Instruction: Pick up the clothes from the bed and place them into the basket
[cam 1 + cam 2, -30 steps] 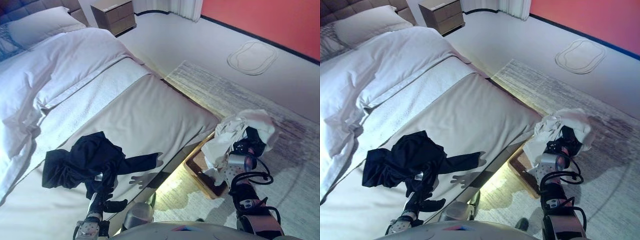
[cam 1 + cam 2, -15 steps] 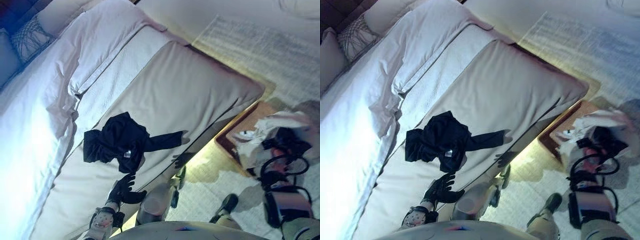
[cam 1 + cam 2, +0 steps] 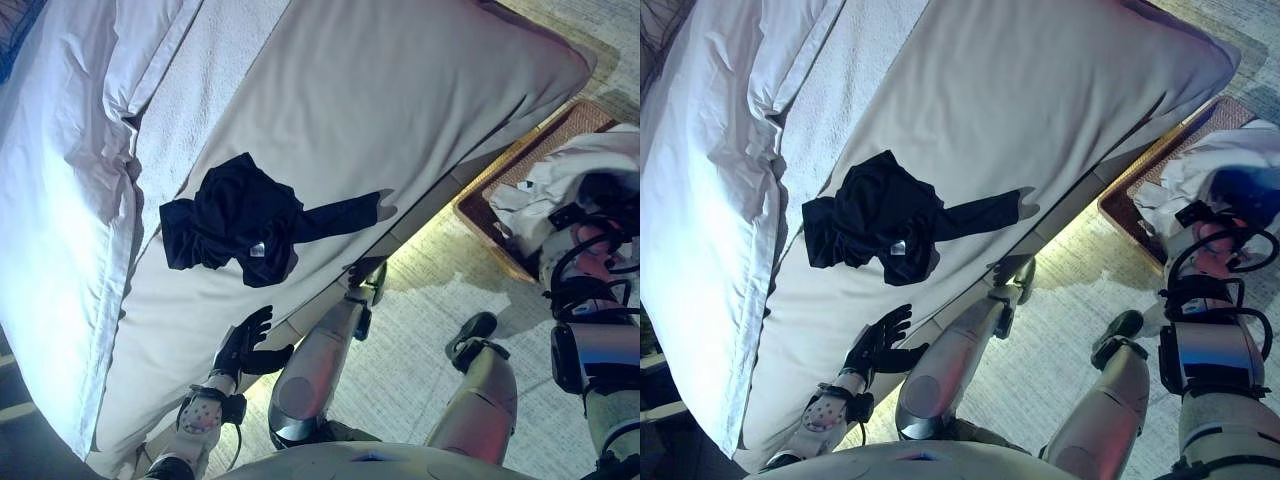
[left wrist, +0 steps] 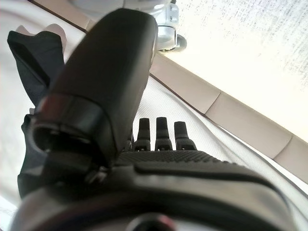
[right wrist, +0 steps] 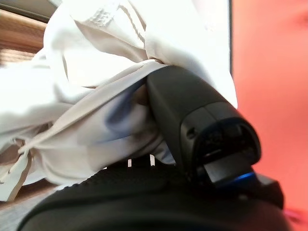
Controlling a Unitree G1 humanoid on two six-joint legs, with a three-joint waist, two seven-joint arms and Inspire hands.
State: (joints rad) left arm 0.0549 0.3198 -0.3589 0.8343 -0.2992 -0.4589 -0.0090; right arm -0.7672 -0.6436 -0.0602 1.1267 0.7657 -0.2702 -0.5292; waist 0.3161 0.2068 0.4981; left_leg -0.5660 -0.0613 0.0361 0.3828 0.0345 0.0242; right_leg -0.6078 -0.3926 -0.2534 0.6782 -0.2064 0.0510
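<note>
White garment (image 3: 585,175) wraps right hand (image 3: 600,195); left hand (image 3: 243,343) spread.

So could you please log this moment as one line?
left robot hand: open, short of black garment | right robot hand: holding white garment over basket

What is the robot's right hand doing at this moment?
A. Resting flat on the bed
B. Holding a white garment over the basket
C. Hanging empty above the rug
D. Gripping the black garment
B: the right hand is wrapped in the white garment, which hangs over the brown basket beside the bed, while the black garment lies untouched on the mattress.
</note>
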